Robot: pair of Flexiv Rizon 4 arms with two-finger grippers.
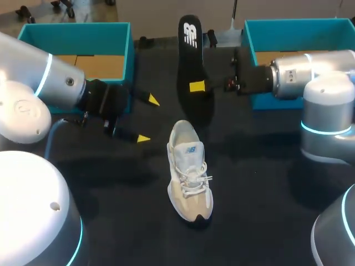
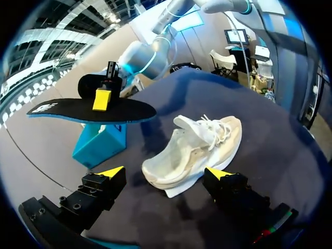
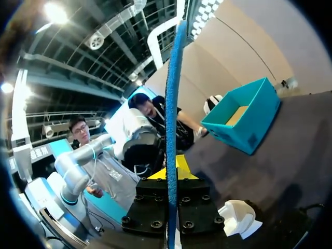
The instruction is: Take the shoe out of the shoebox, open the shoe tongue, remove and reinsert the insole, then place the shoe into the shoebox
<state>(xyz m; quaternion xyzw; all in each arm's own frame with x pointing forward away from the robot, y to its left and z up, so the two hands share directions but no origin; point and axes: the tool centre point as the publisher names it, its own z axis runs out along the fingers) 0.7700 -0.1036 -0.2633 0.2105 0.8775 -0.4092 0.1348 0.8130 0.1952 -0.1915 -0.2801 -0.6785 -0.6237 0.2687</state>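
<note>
Sneaker: a white and beige lace-up sneaker [image 1: 189, 173] lay on its sole near the middle of the dark surface [image 1: 266, 183]. Its long axis ran near to far. The toe pointed toward the robot's side and the heel away. The tongue was pulled up and the laces were slack.

Left arm: the silver left arm [image 1: 50, 83] came in from the left and was angled across the surface toward the sneaker's heel end. The left tool [image 1: 147, 119] was spread wide and held nothing, with one yellow tip nearer and one farther. In the left wrist view the sneaker [image 2: 194, 150] lay just ahead of the gap in the left tool [image 2: 165, 173], clear of both fingers.

Insole: beyond the sneaker, a long black foam insole with a blue underside [image 1: 191, 72] was held off the surface, black face up. Its long axis also ran near to far, and the end with the white print was the farther one.

Right arm: the right arm [image 1: 302, 72] reached in level from the right. The right tool [image 1: 197, 86] was narrow and pinched the insole at about mid-length. In the right wrist view the insole [image 3: 174, 104] stood edge-on between the fingers of the right tool [image 3: 170, 174].

Boxes: two open teal boxes sat at the far edge, the left-hand box [image 1: 75, 27] and the right-hand box [image 1: 294, 23].
</note>
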